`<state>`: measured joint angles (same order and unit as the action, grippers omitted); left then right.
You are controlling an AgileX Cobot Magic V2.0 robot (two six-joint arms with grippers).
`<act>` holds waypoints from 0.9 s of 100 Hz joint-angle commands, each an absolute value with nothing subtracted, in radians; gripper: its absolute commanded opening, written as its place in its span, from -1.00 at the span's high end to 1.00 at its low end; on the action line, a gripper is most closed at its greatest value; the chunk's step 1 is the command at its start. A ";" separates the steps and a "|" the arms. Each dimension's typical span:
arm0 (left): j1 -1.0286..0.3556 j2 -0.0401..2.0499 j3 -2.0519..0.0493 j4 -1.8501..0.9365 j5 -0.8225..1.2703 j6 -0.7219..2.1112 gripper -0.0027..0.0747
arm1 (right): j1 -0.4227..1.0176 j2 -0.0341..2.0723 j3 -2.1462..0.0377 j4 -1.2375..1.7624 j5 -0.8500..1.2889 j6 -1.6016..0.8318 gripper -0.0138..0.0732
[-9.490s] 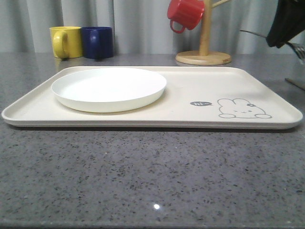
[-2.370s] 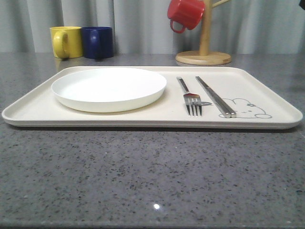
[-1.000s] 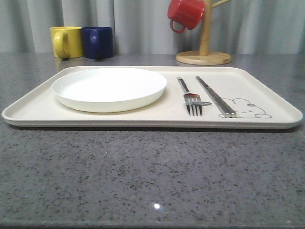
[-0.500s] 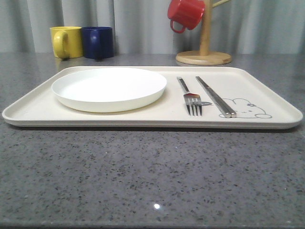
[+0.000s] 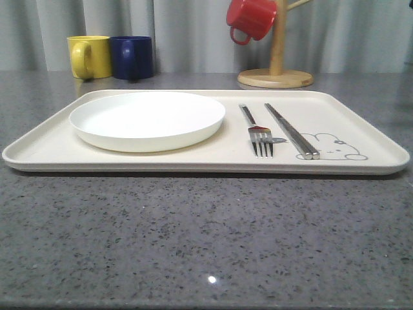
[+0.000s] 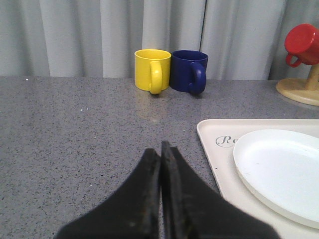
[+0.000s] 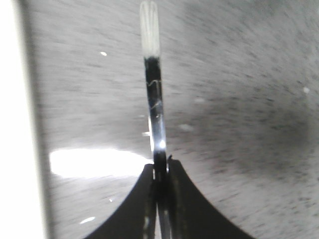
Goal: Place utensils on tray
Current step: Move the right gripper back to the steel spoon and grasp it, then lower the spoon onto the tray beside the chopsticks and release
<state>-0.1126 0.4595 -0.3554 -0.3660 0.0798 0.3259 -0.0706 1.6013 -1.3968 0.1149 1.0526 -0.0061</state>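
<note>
Though bare of cutlery some seconds back, now carrying two of three: tray (image 5: 39,152) on speckled grey stone-look table (image 5: 193,245), matte cream, low-rimmed, rounded at the corners. Near its front rim, fork (image 5: 260,139), four tines toward the camera, mirror-bright. Just beside it on the right, chopsticks (image 5: 293,134), flat, straight, laid parallel, near ends over the grey rabbit drawing (image 5: 335,147). Both unmoved over the last couple of seconds, so judged settled. Left of them, round white plate (image 5: 147,119), smooth and shallow. Beyond the tray, yellow mug (image 5: 89,57) and blue mug (image 5: 132,57) side by side, then wooden stand (image 5: 276,77) with red mug (image 5: 251,18) hung on it.

Left hand (image 6: 160,199) pressed fully closed on nothing, over bare table beside the tray's corner. Right hand (image 7: 160,199) clamped on a slim polished handle, judged the spoon (image 7: 154,109), over blurred table beside a pale edge, likely the tray. One utensil left to set down.
</note>
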 commanded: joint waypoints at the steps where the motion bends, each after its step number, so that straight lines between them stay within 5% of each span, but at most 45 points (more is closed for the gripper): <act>1: -0.108 0.463 -0.384 -0.377 0.000 0.321 0.98 | -0.020 1.516 -1.444 0.133 1.038 0.037 0.81; 44: -0.108 0.463 -0.384 -0.377 0.000 0.321 0.98 | 0.311 1.583 -1.445 -0.036 0.919 0.383 0.81; 90: -0.108 0.463 -0.384 -0.377 0.000 0.321 0.98 | 0.339 1.723 -1.445 -0.040 0.903 0.438 0.81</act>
<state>-0.1126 0.4595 -0.3554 -0.3660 0.0798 0.3259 0.3401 1.7483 -1.4142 -0.0235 0.9342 0.4293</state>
